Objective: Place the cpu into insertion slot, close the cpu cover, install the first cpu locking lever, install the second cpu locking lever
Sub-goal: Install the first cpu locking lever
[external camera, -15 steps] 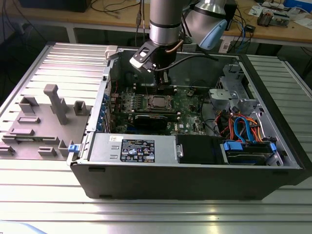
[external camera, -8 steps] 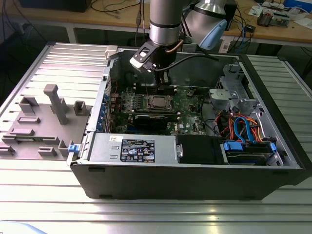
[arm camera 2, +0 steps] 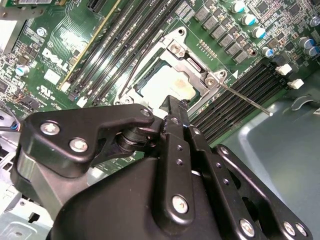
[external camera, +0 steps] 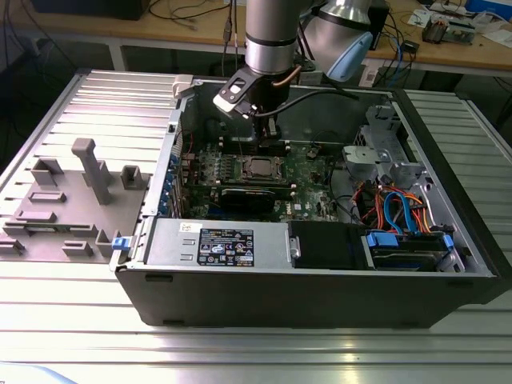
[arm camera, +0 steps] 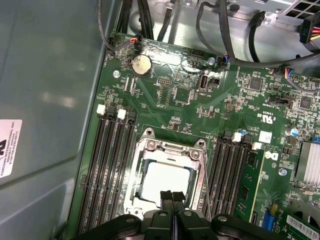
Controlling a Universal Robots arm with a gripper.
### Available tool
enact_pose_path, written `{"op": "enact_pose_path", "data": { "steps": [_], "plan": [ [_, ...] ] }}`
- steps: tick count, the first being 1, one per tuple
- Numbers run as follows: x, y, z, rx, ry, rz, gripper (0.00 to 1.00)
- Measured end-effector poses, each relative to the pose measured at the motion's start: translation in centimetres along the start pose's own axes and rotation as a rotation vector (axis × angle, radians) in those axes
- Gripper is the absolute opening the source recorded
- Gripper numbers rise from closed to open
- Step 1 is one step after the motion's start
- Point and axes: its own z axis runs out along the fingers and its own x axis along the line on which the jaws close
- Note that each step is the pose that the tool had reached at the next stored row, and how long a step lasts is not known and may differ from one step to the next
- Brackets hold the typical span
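The black two-fingered hand [arm camera: 172, 196] has its fingers drawn narrow, tip against tip, with nothing visible between them. In the first wrist view the tips hang over one edge of the cpu [arm camera: 166, 181], a small flat square chip with a pale silvery face; whether they touch it cannot be told. The cpu lies in the insertion slot [arm camera: 150, 134], a square socket with a silver metal rim set into the green circuit board [arm camera: 165, 107]; the cpu cover [arm camera: 141, 170], a silvery metal frame with a central window, appears to lie flat around the chip.

Long black memory slots [arm camera: 107, 170] run close along two sides of the socket; beyond one bank the grey steel case wall [arm camera: 50, 75] rises just beside the board, so room is tight there. In the second wrist view a locking lever [arm camera 2: 245, 98], a thin bare steel rod, sticks out from a socket corner across the memory slots, its tip free.

In the exterior view the silver robot arm [external camera: 270, 36] reaches down into the open black computer case [external camera: 320, 300] on the ribbed aluminium worktop [external camera: 240, 352]; a long black graphics card [external camera: 256, 197] lies just beside the socket, and the space above the socket is open.

In the second wrist view the hand's black body hides one side of the socket; in the first wrist view the socket edge nearest the fingers is cut off.
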Motion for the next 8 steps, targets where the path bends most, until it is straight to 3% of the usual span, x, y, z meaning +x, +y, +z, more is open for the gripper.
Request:
{"op": "enact_pose_path", "data": {
  "steps": [8],
  "plan": [
    [0.0,0.0,0.0,-0.0004,0.0003,-0.01,0.11]
  ]
}}
